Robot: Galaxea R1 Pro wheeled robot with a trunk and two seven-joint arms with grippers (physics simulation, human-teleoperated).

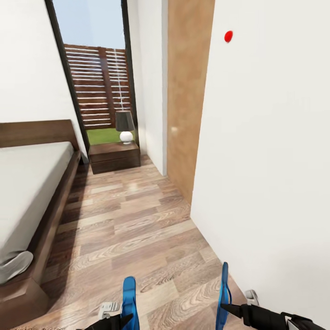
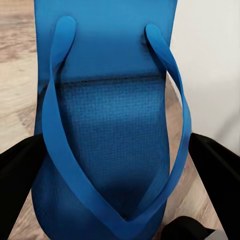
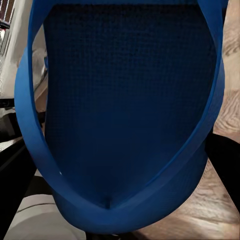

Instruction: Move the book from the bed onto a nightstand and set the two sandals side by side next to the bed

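Wood-plank floor (image 1: 137, 229) runs between bed (image 1: 32, 183) at left and white wall (image 1: 275, 183) at right. We carry both sandals, left sandal (image 1: 129, 298) and right sandal (image 1: 223, 298), each grasped on edge in its fingers; either could slip, or the right one scrape the wall.

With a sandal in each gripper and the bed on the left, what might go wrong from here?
1. The right sandal hangs close to the white wall; turning may scrape it loose.
2. Both sandals stand edge-up, the left sandal too; dropped that way they may tip apart rather than lie side by side.
3. The strip of floor beside the bed is narrow.
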